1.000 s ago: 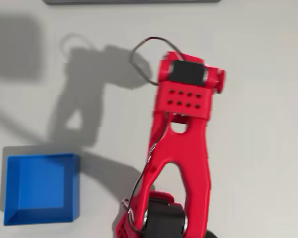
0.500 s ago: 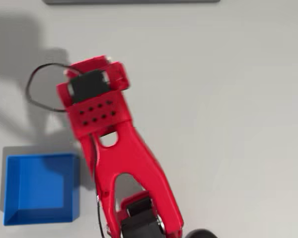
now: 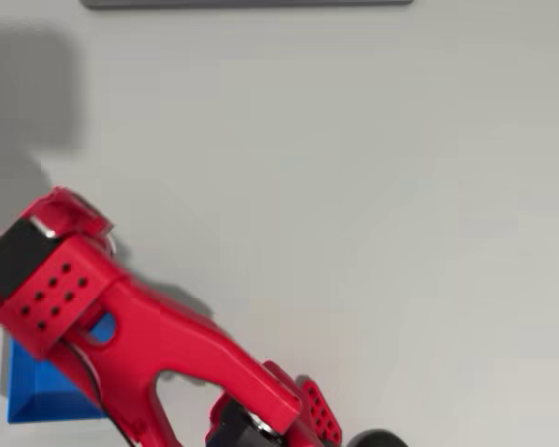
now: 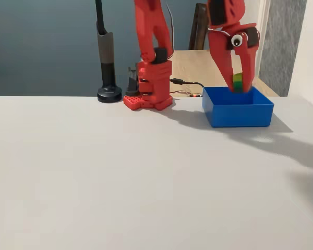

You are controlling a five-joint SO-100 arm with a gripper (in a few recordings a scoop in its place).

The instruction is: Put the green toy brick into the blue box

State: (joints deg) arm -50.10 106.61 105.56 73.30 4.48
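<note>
In the fixed view my red gripper [image 4: 239, 87] hangs point-down over the blue box [image 4: 240, 115], shut on the green toy brick [image 4: 238, 82]. The brick sits between the fingers at about the height of the box's rim, lime top over a darker green layer. In the overhead view the red arm [image 3: 121, 326] reaches to the left edge and covers most of the blue box [image 3: 37, 396]. There the fingers and the brick are hidden under the wrist.
The red base [image 4: 148, 91] stands to the left of the box, with a black post on a round foot [image 4: 108, 78] to its left. A dark strip [image 3: 247, 3] lies along the table's far edge in the overhead view. White tabletop stretches wide on the right.
The arm has swung from the middle of the table leftward in the overhead view, and its wrist now sits over the blue box.
</note>
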